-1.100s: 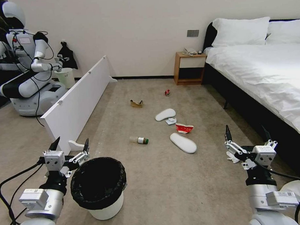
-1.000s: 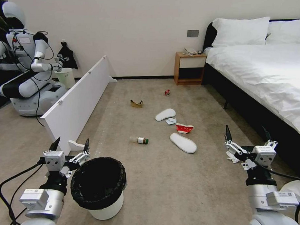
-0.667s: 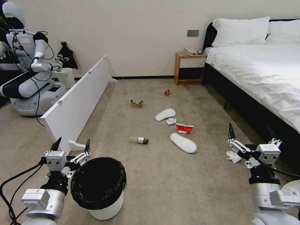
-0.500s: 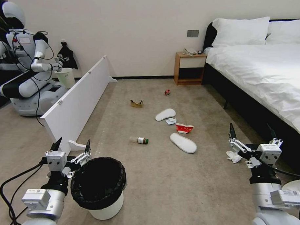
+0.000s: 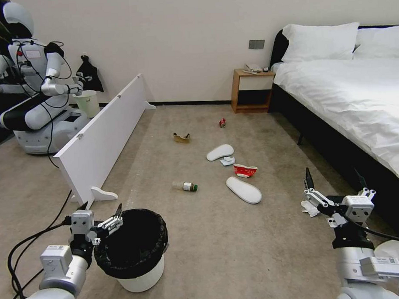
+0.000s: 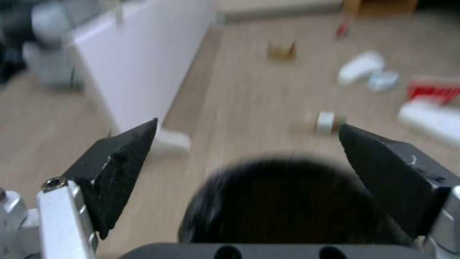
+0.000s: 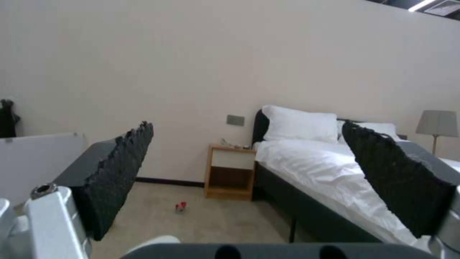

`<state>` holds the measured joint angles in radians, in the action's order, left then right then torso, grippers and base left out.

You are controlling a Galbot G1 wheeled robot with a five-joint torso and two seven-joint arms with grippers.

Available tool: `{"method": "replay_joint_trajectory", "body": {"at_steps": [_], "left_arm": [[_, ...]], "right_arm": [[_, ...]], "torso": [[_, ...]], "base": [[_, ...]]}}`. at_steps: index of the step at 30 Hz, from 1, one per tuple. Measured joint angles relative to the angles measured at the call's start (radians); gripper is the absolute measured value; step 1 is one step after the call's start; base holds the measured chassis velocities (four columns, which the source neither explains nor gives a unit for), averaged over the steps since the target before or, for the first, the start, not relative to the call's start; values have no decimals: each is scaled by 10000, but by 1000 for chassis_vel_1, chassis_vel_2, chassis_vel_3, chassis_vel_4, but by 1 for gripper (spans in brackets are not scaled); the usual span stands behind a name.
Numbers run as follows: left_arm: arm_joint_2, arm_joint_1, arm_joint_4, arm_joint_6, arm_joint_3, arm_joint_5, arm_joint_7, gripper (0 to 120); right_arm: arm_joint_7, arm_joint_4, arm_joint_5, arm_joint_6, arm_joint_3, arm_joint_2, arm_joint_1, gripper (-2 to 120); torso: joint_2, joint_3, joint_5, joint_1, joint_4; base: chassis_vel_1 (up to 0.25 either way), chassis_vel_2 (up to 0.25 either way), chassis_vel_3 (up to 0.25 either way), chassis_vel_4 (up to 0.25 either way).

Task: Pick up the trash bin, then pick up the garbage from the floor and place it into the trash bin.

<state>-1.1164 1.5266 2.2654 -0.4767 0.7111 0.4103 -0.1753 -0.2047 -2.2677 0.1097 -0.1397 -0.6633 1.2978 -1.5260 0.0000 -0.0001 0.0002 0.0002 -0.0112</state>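
Head view: the left gripper point(image 5: 102, 209) has dropped and drawn in since a second ago, and now sits just beside the bin point(image 5: 132, 248) at its black-lined rim, fingers spread wide and holding nothing. The right gripper point(image 5: 333, 180) has drifted slightly outward and hangs wide open and empty near the bed point(image 5: 359, 100). The garbage is untouched on the floor: bottle point(image 5: 185, 185), slippers point(image 5: 243, 190), carton point(image 5: 244, 170), tissue point(image 5: 227, 160).

Left wrist view: the bin's dark mouth point(image 6: 283, 201) lies between the open fingertips point(image 6: 129, 144); the grasp looks imminent, not made.

Right wrist view: its fingers point(image 7: 124, 154) stand apart, framing the bed point(image 7: 326, 169) and the can point(image 7: 180, 206).
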Motion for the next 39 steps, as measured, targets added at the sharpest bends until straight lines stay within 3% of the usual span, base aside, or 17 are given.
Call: {"method": "replay_joint_trajectory", "body": {"at_steps": [2,4,11,22,28,39], "left_arm": [[17,-23,-50,-306,8,102,-100,100],[57,-119,-253,-1187,38,425,-482,100],[50,-289,-724,-1990,-28,888,-1150,100],[-5,-511,-1265,-2248,-4,1432,-1425,100],[-10,-912,-1963,-2300,-113,1641,-1525,100],[-79,-2194,-3277,-2455,-960,2075,-1710,100]], "right_arm": [[0,1,1,-6,-19,-4,-20,100],[1,2,2,-28,-65,-8,-83,100],[7,-20,2,-69,-107,4,-250,100],[9,-60,17,-77,-159,-16,-289,100],[10,-66,26,-76,-165,-18,-303,100],[8,-75,52,-44,-221,-11,-329,100]], "torso": [[0,1,-2,0,1],[0,1,-2,0,1],[0,0,-2,0,0],[0,0,-2,0,1],[0,0,-1,0,2],[0,1,-2,0,0]], "base": [[0,0,0,0],[0,0,0,0],[0,0,0,0],[0,0,0,0],[0,0,0,0],[0,0,0,0]]}}
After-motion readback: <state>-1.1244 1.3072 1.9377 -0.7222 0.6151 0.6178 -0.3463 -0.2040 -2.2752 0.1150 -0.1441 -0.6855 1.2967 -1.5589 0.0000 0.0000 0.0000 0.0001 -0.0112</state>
